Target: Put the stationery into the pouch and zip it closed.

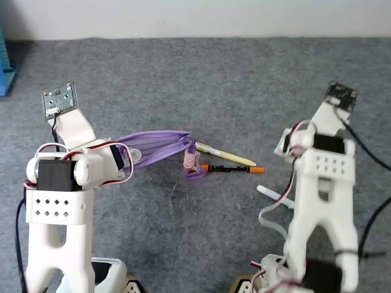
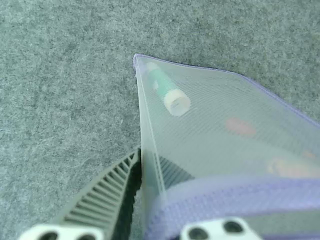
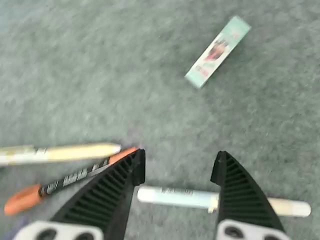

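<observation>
Two arms share the job: the left arm (image 1: 58, 183) acts as holder, and the right arm (image 1: 324, 183) looks set up as picker. The see-through pouch (image 1: 156, 146) with its purple zipper band is the biggest of the task's things. It stretches from the left arm toward the middle of the surface (image 1: 183, 79). The left claw (image 2: 150, 165) is clamped on its edge beside the zipper band, one finger on each side of the fabric, likely to keep the pouch steady with its far end toward the loose items. The right claw (image 3: 181, 159) hangs with its jaws spread wide and nothing between them, just beyond a white pen (image 3: 175, 196) and heading for the small teal box, which reads as lining up for a pick. A yellow pen (image 1: 225, 156) and an orange marker (image 1: 232, 169) lie side by side just beyond the pouch's end, handy for loading. A small teal box (image 3: 217, 52) sits well apart from the pens. A green tube (image 2: 167, 92) is already inside the pouch, down in a corner. A pink stick (image 1: 191, 160) sits at the pouch's end, though I cannot tell if it is in or out. Most of the filling, and the zipping, look undone

The surface is grey and fuzzy like felt, so pens should not roll far. A pale wall (image 1: 195, 18) runs along its far side, and a blue object (image 1: 6, 67) stands at the left edge
</observation>
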Motion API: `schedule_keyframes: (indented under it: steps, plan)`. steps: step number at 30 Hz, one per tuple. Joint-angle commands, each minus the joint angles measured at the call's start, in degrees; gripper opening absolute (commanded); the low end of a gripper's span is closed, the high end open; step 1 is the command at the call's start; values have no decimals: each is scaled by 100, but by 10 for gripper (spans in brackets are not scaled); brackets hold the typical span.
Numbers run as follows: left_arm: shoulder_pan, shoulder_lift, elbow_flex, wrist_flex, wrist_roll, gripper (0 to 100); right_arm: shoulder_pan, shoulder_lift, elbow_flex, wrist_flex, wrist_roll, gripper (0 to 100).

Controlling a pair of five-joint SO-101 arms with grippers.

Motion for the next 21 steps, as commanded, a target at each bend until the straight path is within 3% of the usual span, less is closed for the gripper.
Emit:
schedule_keyframes:
  steps: [1, 21]
  plan:
    - [-18, 167, 101, 35, 26, 12, 277, 910, -1134, 31, -53, 221]
    - [-26, 141, 127, 35, 44, 12, 602, 4681, -4484, 40, -484, 221]
